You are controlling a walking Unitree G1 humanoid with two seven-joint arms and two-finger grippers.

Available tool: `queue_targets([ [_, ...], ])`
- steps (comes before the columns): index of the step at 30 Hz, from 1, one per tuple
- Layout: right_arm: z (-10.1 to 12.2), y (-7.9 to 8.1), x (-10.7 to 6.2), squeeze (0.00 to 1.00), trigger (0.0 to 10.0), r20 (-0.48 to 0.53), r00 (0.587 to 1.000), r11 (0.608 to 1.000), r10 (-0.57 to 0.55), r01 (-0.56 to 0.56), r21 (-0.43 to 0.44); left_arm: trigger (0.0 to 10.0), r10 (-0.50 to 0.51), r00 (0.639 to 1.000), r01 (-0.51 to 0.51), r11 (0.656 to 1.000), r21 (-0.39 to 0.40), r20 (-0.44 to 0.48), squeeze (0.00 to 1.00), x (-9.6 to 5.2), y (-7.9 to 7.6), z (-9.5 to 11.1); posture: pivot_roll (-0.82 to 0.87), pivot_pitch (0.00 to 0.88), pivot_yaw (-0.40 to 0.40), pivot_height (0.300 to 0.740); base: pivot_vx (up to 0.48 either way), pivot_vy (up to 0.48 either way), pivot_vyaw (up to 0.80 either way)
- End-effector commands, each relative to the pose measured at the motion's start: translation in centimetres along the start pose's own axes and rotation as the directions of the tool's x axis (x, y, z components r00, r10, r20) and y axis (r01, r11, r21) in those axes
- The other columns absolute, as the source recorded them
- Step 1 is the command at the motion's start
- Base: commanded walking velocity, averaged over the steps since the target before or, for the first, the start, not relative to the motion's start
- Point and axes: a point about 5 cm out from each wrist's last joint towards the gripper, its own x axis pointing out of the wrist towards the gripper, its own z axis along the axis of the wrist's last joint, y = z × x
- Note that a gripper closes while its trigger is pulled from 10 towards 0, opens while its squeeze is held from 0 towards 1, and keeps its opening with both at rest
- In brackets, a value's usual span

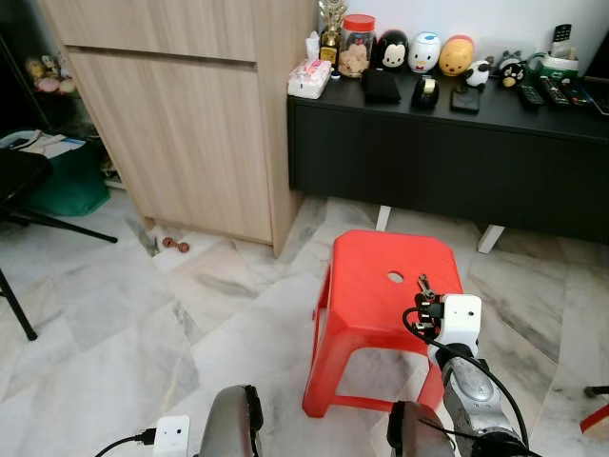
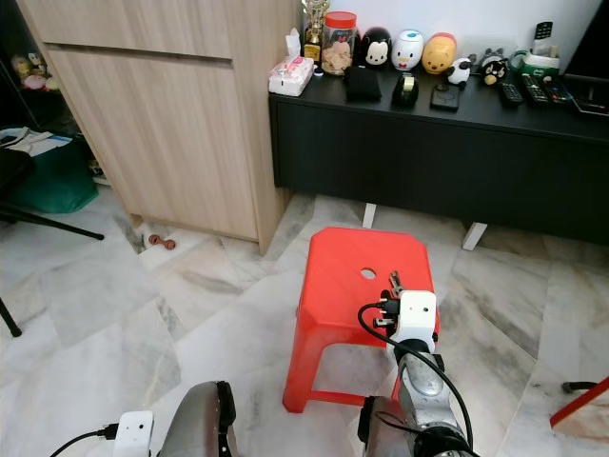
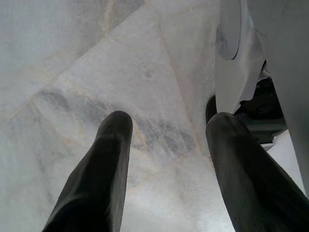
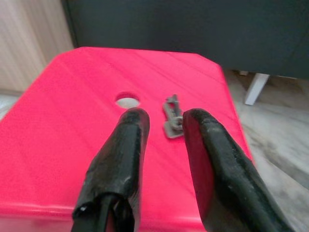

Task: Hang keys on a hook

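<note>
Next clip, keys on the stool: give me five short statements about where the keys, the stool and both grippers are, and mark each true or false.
1. The keys lie on the seat of the red stool. True.
2. The right gripper is shut on the keys. False: its fingers are apart, with the keys lying just beyond the tips, not yet gripped.
3. The keys lie beside the round hole in the stool's seat. True.
4. The left gripper hovers over the stool. False: it hangs open over the marble floor.
5. The stool stands on top of the black cabinet. False: it stands on the floor in front of the cabinet.
</note>
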Motion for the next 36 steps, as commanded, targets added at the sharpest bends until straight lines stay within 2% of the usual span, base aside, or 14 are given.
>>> queue_targets([
  [1,0.08,-0.61,-0.14,0.00,10.0,0.010,1.000,1.000,-0.020,0.020,0.006,10.0,-0.066,0.998,0.066,0.998,0.005,-0.005,0.00,-0.03,-1.57,0.00,-0.06,0.029,-0.015,0.548,0.000,0.000,0.00],
  [7,-0.40,-0.75,-0.50,0.00,10.0,-0.004,1.000,1.000,-0.010,0.010,-0.019,10.0,-0.067,0.998,0.067,0.998,0.007,-0.004,0.00,-0.05,-1.55,-0.08,-0.06,0.036,-0.015,0.548,0.000,0.000,0.00],
  [12,-0.05,-0.44,-0.24,0.00,10.0,0.007,1.000,1.000,-0.004,0.004,-0.017,10.0,-0.066,0.998,0.066,0.998,0.006,-0.005,0.00,-0.04,-1.56,-0.05,-0.06,0.032,-0.016,0.548,0.000,0.000,0.61],
  [14,0.13,-0.36,-0.07,0.00,10.0,0.010,1.000,1.000,-0.013,0.013,0.006,10.0,-0.067,0.998,0.067,0.998,0.006,-0.004,0.00,-0.03,-1.57,0.01,-0.06,0.035,-0.017,0.548,0.000,0.000,0.00],
  [30,0.21,-0.54,-0.08,0.00,10.0,0.012,1.000,1.000,-0.003,0.003,-0.018,10.0,-0.080,0.997,0.080,0.997,0.005,0.003,0.00,0.00,-1.78,0.22,-0.07,0.036,-0.019,0.548,0.000,0.000,0.00],
  [36,0.25,-0.72,-0.04,0.00,10.0,0.011,1.000,1.000,-0.020,0.021,-0.008,10.0,-0.079,0.997,0.079,0.997,0.002,0.003,0.00,0.02,-1.74,0.29,-0.07,0.050,-0.012,0.548,0.000,0.000,0.62],
])
